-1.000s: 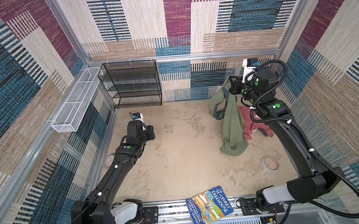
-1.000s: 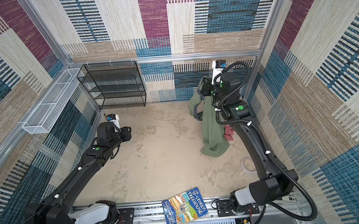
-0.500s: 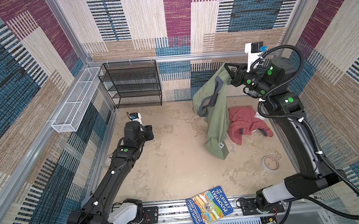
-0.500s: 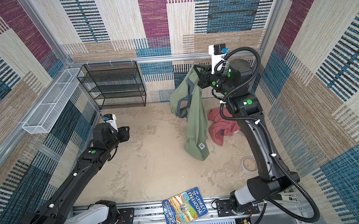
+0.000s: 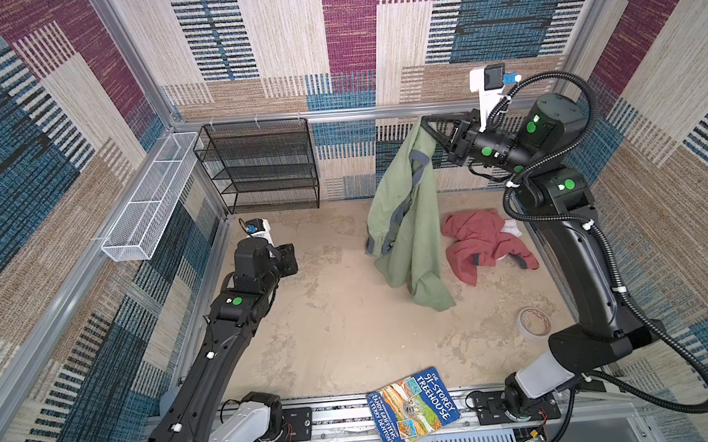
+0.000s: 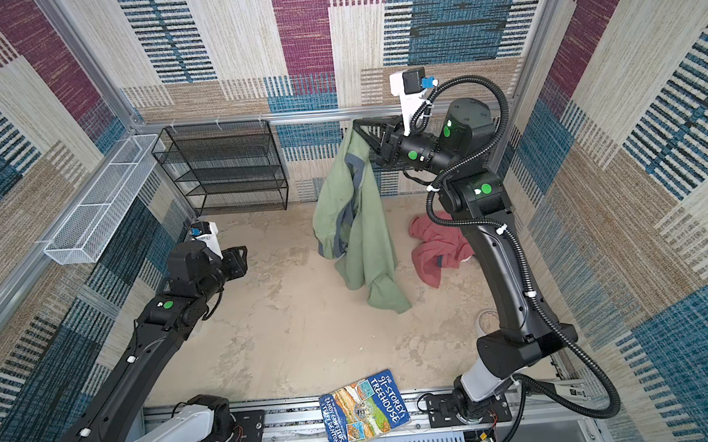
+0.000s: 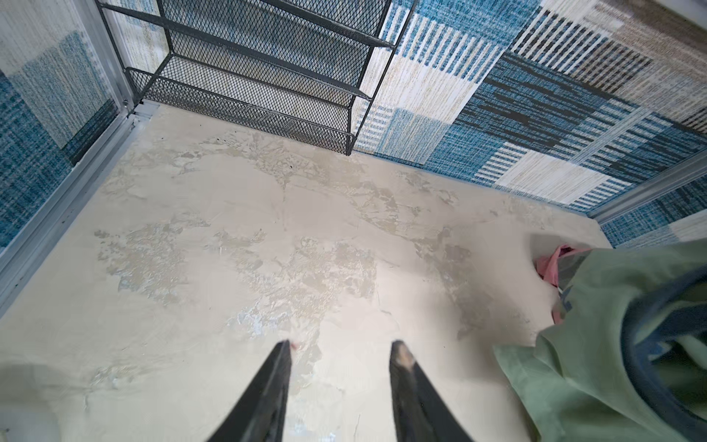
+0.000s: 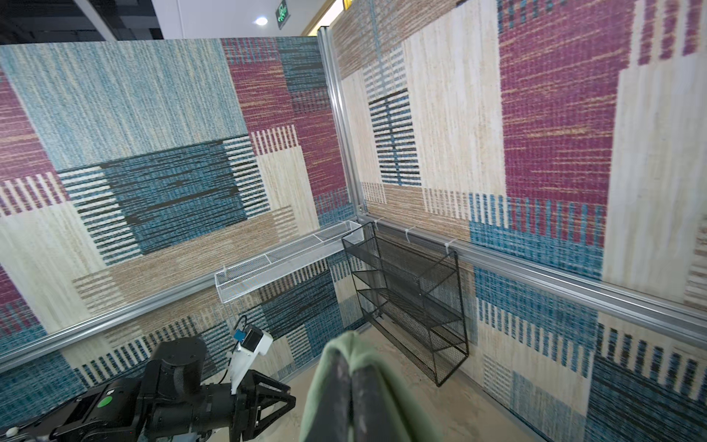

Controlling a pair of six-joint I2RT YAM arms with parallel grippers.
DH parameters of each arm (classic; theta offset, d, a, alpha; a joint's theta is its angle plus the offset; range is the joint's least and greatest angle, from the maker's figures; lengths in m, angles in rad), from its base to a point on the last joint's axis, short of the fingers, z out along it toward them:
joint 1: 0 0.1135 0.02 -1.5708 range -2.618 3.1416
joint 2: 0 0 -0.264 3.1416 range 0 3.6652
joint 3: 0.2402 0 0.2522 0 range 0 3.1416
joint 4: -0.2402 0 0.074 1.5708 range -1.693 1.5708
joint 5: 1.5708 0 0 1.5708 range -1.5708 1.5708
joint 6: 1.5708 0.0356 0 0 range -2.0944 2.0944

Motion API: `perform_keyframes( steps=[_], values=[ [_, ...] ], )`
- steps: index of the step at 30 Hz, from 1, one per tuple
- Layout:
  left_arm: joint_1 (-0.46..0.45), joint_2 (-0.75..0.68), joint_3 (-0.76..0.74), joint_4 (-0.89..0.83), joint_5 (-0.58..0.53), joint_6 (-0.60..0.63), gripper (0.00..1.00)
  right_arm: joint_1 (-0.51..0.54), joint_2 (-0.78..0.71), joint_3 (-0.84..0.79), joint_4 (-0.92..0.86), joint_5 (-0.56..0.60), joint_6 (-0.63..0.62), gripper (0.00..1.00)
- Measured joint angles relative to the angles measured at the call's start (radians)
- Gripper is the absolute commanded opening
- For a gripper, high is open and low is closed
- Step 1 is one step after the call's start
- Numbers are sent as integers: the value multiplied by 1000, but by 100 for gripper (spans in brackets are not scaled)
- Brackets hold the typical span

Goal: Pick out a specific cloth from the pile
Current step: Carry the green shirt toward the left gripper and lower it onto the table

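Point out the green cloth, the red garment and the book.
green cloth (image 5: pixel 411 231): in a top view, mid-body of the hanging fabric.
red garment (image 5: pixel 472 238): in a top view, middle of the crumpled heap.
book (image 5: pixel 414 410): in a top view, centre of the cover.

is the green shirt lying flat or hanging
Hanging. The right hand holds the green shirt up by one edge; it drapes down in loose folds.

Both top views look steeply down from high over the whole table (image 5: pixel 329 335). Left wrist sits low, right wrist high; both face the black rack (image 7: pixel 248 88).
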Motion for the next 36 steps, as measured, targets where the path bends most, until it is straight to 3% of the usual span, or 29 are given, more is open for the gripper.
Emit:
perform_keyframes(
  steps=[8,17,26,36],
  values=[
    [0,-47,27,-79,-21,-2,46,98,151,182,-15,-51,7,0],
    [0,-112,95,-191,-42,2,46,181,379,424,34,-111,102,0],
    [0,-171,104,-288,-76,10,46,280,537,435,74,-116,134,0],
    [0,-174,96,-313,-97,19,45,359,684,375,38,39,66,0]
  ],
)
